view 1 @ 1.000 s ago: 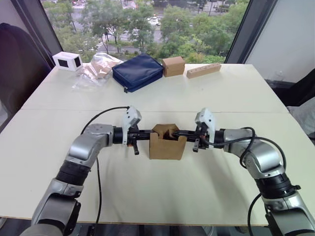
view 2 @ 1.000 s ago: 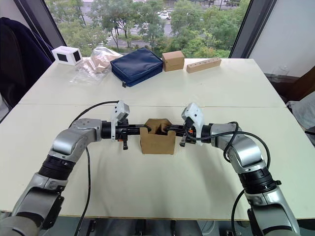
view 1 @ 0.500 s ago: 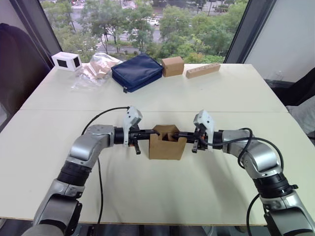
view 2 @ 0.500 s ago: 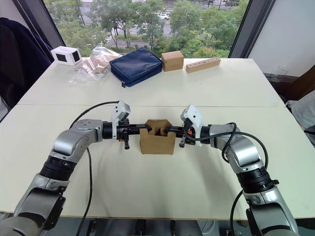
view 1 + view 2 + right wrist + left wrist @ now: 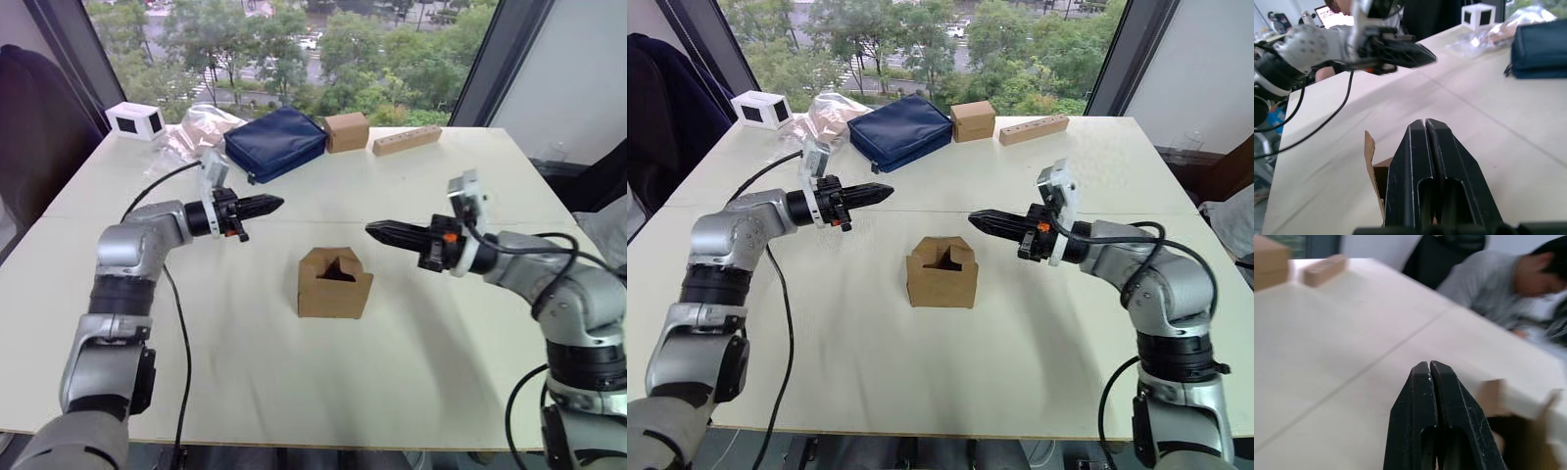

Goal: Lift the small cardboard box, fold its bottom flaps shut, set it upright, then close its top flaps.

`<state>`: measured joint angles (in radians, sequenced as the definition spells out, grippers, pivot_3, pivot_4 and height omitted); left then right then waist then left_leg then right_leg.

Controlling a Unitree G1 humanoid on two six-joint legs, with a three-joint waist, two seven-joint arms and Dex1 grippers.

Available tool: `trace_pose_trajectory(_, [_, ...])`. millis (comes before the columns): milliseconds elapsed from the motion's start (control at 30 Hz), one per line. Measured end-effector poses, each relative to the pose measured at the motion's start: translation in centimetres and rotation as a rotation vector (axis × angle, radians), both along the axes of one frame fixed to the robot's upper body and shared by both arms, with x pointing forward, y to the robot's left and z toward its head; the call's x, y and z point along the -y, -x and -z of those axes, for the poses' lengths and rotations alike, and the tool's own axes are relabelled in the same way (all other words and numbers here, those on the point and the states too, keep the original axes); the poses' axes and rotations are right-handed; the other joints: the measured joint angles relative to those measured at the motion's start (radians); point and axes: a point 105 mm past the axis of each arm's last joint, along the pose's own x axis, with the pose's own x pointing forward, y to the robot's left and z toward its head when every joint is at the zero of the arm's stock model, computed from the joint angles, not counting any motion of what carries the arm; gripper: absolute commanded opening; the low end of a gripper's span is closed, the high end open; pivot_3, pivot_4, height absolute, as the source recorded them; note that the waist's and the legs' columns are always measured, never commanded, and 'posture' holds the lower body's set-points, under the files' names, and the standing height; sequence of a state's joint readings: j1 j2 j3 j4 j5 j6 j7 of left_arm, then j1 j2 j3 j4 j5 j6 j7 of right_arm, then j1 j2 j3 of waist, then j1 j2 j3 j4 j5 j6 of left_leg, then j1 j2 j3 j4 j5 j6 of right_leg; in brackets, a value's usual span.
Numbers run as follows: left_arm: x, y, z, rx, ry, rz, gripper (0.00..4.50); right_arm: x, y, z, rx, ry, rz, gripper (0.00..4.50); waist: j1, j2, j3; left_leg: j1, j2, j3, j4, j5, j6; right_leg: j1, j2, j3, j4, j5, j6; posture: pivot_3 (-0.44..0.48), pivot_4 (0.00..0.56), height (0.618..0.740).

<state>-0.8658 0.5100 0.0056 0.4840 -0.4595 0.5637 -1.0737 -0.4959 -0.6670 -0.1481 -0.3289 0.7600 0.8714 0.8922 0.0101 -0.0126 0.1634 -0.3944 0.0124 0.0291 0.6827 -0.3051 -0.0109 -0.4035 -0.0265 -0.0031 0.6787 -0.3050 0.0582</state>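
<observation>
The small cardboard box stands upright on the table, top flaps partly open, between the left gripper and right gripper, both raised clear with fingers pressed together.

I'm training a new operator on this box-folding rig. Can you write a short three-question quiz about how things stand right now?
1. True or false: the left end effector is gripping the small cardboard box.
2. Is the right end effector (a) open, (b) shut on the box, or (c) shut on nothing?
3. What sits on the table between the navy pouch and the wooden block?

Key: 1. False; it is raised clear of the box. 2. c. 3. A tan box.
</observation>
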Motion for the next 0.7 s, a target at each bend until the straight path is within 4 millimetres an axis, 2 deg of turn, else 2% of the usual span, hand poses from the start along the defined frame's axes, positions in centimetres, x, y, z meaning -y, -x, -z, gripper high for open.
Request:
trace_pose_trajectory(133, [1.4,-1.0,4.1,-0.074,-0.079,0.036,0.03,-1.8,2.8,1.5,0.017,0.146,-0.091,0.0,0.001,-0.002,0.001,-0.004,0.0,0.0,0.001,0.0,0.0,-0.003,0.0,0.0,0.0,0.0,0.0,0.0,0.15,0.74])
trace_pose_trajectory(200, [2.0,-1.2,5.3,-0.088,-0.117,0.068,0.03,-2.7,3.8,2.3,0.022,0.192,-0.13,0.0,-0.003,-0.002,0.001,-0.007,0.0,0.0,0.001,0.0,0.0,-0.006,0.001,0.0,0.0,0.0,0.0,0.0,0.15,0.74])
trace_pose_trajectory(367, [2.6,-1.5,5.8,-0.104,-0.148,0.123,0.03,-3.9,4.2,3.1,0.059,0.249,-0.13,0.0,-0.006,-0.002,0.001,-0.009,0.0,0.0,0.002,0.0,0.0,-0.008,0.001,-0.001,0.0,0.0,0.0,0.0,0.15,0.74])
trace_pose_trajectory(467, [3.1,-1.0,6.1,-0.138,-0.145,0.181,0.03,-4.2,3.8,3.8,0.092,0.294,-0.104,0.0,-0.005,-0.002,0.001,-0.009,0.0,0.0,0.002,0.0,0.0,-0.008,0.001,-0.001,0.0,0.0,0.0,0.0,0.15,0.74])
trace_pose_trajectory(600, [4.7,0.1,7.0,-0.169,-0.141,0.292,0.03,-4.9,3.3,4.3,0.131,0.34,-0.103,0.0,-0.004,-0.002,0.001,-0.01,0.0,0.0,0.003,0.0,0.0,-0.009,0.001,-0.001,0.0,0.0,0.0,0.0,0.15,0.74])
trace_pose_trajectory(700, [5.2,0.2,7.0,-0.171,-0.143,0.314,0.03,-5.4,2.8,4.5,0.149,0.351,-0.096,0.0,-0.004,-0.002,0.001,-0.01,0.0,0.0,0.003,0.0,0.0,-0.009,0.001,-0.001,0.001,0.0,0.0,0.0,0.15,0.74])
